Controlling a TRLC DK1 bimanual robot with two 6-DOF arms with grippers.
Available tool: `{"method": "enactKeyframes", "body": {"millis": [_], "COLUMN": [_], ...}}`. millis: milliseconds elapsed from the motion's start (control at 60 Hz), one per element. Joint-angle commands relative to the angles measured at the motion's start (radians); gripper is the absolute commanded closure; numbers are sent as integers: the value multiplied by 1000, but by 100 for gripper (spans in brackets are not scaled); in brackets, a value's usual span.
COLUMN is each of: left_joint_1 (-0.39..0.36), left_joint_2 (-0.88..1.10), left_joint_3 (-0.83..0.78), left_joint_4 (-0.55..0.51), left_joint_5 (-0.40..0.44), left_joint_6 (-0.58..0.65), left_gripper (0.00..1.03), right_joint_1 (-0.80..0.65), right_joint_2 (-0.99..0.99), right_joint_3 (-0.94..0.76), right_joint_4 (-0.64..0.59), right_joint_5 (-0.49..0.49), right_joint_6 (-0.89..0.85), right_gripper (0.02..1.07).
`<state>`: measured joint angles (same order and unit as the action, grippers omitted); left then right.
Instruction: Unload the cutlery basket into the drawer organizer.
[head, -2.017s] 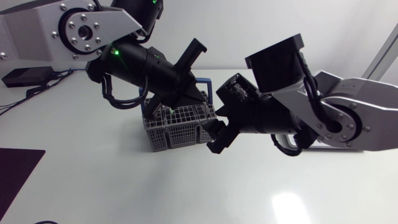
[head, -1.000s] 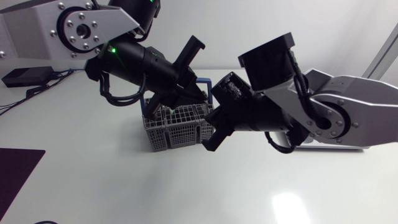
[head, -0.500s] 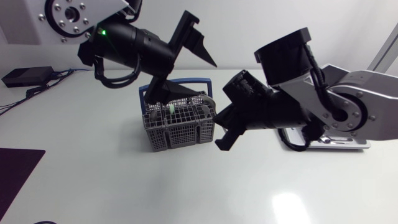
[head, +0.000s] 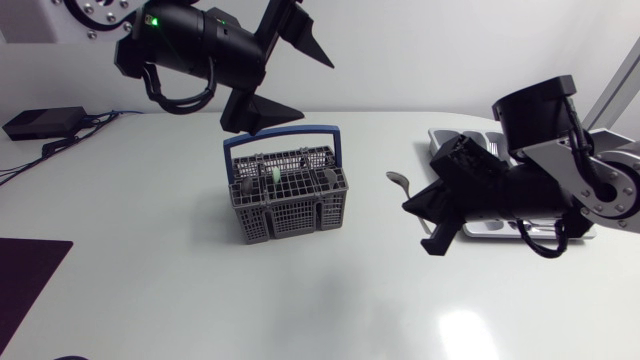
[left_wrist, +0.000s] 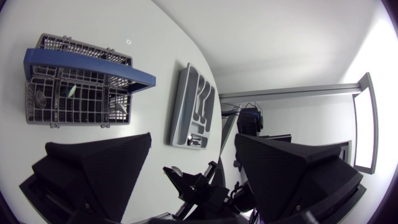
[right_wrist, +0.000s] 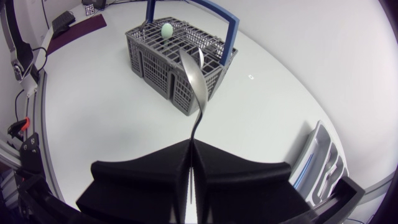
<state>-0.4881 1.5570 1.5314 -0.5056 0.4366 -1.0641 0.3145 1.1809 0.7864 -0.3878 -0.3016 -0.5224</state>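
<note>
Steel spoon (right_wrist: 198, 81) pinched in my right claw (right_wrist: 189, 144), between the basket (head: 290, 205) at the table's (head: 150, 300) middle and the organizer (left_wrist: 184, 81) by its right edge; left claw (head: 305, 85) hangs open above the basket.

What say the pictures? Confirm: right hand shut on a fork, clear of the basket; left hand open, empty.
Not a fork: the right wrist view shows the right hand shut on a spoon, clear of the basket; the left hand is open, empty.
</note>
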Motion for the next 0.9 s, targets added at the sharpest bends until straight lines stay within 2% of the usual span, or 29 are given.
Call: {"method": "enactKeyframes", "body": {"millis": [0,183,583,883], "left_joint_1": [2,-18,-112,-124], "left_joint_2": [20,49,110,167], "left_joint_3": [47,61,42,36], "left_joint_4": [22,24,-2,-1], "left_joint_5": [-4,-35,-185,-223], "left_joint_6": [26,116,383,512], "left_gripper": [9,9,9,9], "right_joint_1": [-60,-181,-463,-640], "right_joint_2": [-10,-4,49,226], "right_joint_3": [-32,-38,-24,48], "right_joint_4": [-16,-40,-80,-72], "right_joint_5": [-34,-70,-85,-77], "right_joint_6": [-83,-225,-587,-818], "right_gripper": [102,102,101,101]}}
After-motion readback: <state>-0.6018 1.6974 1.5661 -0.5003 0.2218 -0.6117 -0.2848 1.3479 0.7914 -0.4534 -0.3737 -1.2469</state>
